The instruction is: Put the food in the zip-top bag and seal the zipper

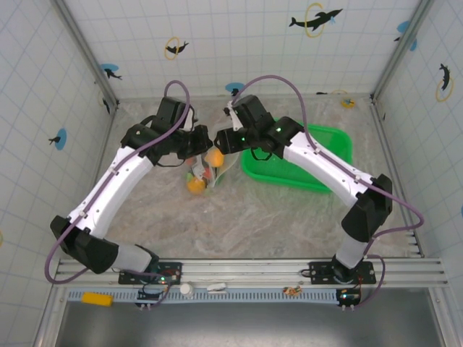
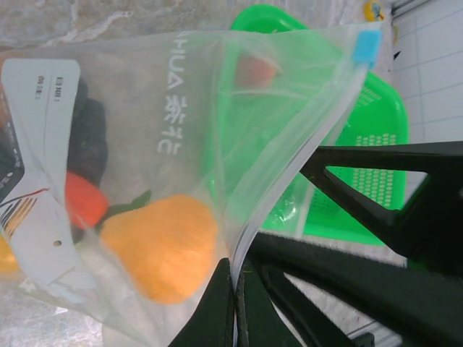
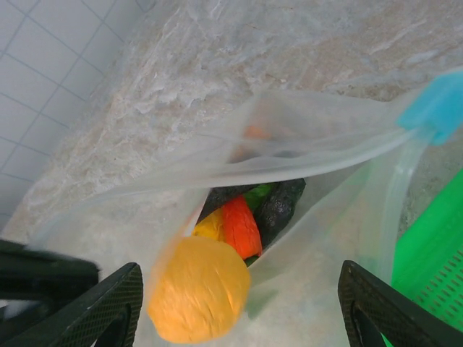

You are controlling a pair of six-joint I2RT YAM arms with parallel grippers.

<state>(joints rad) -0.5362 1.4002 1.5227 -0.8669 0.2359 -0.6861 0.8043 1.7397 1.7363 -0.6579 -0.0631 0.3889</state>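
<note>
In the top view the zip-top bag (image 1: 205, 172) sits mid-frame, left of the green basket (image 1: 329, 144), with the food (image 2: 163, 249) inside. The left fingers (image 2: 217, 307) are clenched on the zipper (image 2: 289, 166), while the right fingers (image 3: 108, 307) are spread wide. The mouth gapes, so a slip on the thin plastic could spill fruit.

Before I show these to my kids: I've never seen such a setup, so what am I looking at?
Two robot arms, the left arm and the right arm, are bolted at the near edge of a table. One picture looks down from above; the other two come from a camera on each wrist. A green basket sits on the table. The arms meet at a clear zip-top bag holding toy food: an orange citrus, a red piece, a dark eggplant. The left arm's jaws are pinched shut on the bag's zipper edge; the right arm's jaws stand wide open beside its mouth.
</note>
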